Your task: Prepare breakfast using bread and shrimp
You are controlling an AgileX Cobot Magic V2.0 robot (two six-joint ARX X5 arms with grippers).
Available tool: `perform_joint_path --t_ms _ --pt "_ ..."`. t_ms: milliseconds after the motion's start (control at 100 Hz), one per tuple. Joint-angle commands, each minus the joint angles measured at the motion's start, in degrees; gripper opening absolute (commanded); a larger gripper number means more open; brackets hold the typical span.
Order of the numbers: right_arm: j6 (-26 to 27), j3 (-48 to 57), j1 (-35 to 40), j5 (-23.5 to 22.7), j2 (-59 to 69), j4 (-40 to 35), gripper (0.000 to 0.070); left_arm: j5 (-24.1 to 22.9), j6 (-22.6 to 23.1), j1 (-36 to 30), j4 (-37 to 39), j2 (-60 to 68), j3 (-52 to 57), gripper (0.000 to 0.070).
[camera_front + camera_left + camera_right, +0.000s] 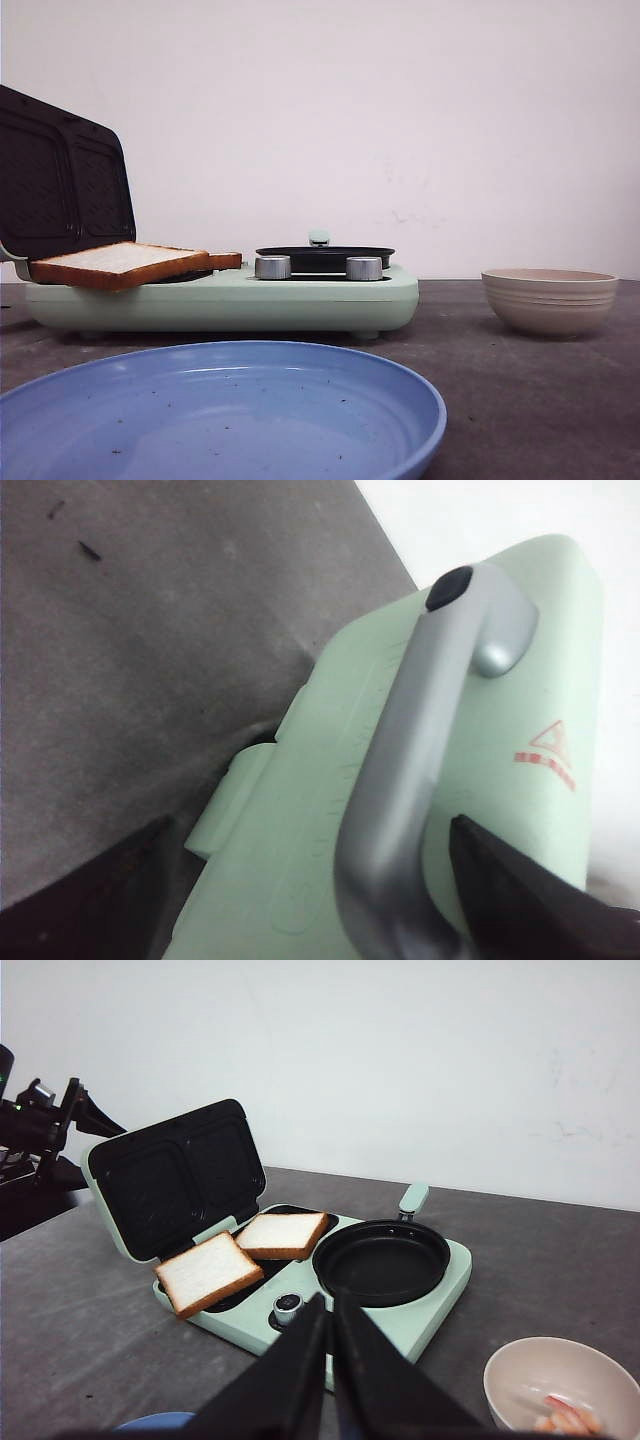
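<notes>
Two slices of bread (pixel 208 1272) (pixel 283 1234) lie on the dark sandwich plates of a mint-green breakfast maker (pixel 230 300); the nearer slice (pixel 120 262) juts over its front edge. Pink shrimp (pixel 565 1415) rest in the beige bowl (pixel 560 1390); the front view shows only the bowl's wall (pixel 548 298). My left gripper (pixel 320 900) is open behind the raised lid (pixel 60 180), one finger on each side of the lid's grey handle (pixel 420 750). Held well back from the maker and above the table, my right gripper (pixel 330 1305) is shut and empty.
An empty black pan (pixel 380 1260) sits on the maker's right half, above two silver knobs (pixel 272 267) (pixel 364 268). A blue plate (pixel 220 420) lies at the table's front. The left arm (pixel 40 1130) is behind the lid. A white wall backs the table.
</notes>
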Motion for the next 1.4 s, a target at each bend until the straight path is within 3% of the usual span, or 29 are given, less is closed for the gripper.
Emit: perform_joint_path --t_ms 0,60,180,330,970,1020,1150,1390 --pt "0.96 0.48 0.24 0.39 0.15 0.52 0.0002 0.28 -0.11 0.33 0.87 1.31 1.27 0.0468" --pt "0.98 0.48 0.24 0.68 0.15 0.52 0.0002 0.28 -0.13 0.33 1.64 1.44 1.27 0.0451" --pt "0.98 0.48 0.24 1.46 0.15 0.52 0.0002 0.31 -0.17 0.33 4.15 1.44 1.27 0.0337" --pt "0.98 0.48 0.24 2.29 0.15 0.55 0.0002 0.33 -2.38 0.17 5.62 1.57 1.27 0.0337" --pt "1.27 0.48 0.24 2.86 0.15 0.52 0.0002 0.26 -2.54 -3.48 5.51 2.95 1.27 0.0333" --pt "1.27 0.48 0.24 2.89 0.15 0.52 0.0002 0.28 -2.51 -3.48 5.31 2.95 1.27 0.0277" --pt "1.25 0.48 0.24 2.89 0.15 0.52 0.0002 0.37 -2.54 -3.5 5.29 2.95 1.27 0.0" --pt "1.22 0.48 0.24 2.91 0.15 0.52 0.0002 1.49 -2.78 -5.55 7.34 2.93 1.27 0.0"
